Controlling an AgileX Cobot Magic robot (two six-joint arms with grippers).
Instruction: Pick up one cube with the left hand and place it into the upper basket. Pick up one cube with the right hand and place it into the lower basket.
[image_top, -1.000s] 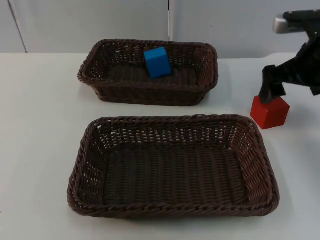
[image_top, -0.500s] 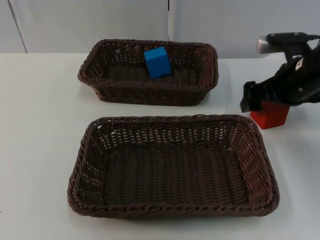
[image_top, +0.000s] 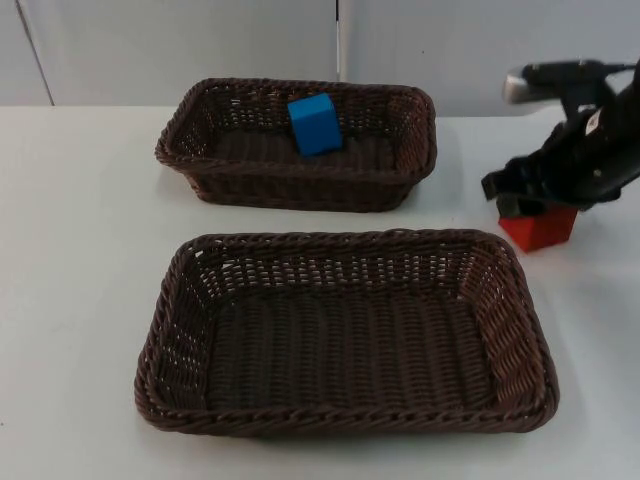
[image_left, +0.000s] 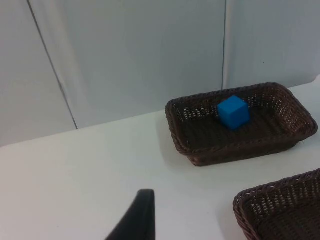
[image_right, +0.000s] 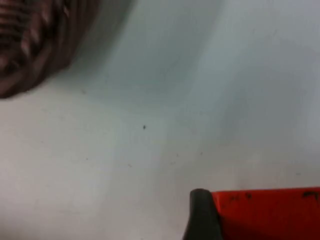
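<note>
White matte table (image_top: 80, 300) spreading across the scene, pale grey partition wall (image_top: 180, 50) closing it off at the far edge, thin vertical seams dividing the wall panels, soft even light, faint shadows on the tabletop

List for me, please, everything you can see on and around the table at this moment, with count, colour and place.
upper basket: one, dark brown wicker, at the table's far side.
blue cube: one, blue, inside the upper basket.
lower basket: one, dark brown wicker, nearer the camera.
red cube: one, red, on the table to the right of the baskets.
table: one, white.
partition wall: one, grey, behind the table.
right gripper: one, black, over the red cube.
left gripper: one, black, waiting over the table.
</note>
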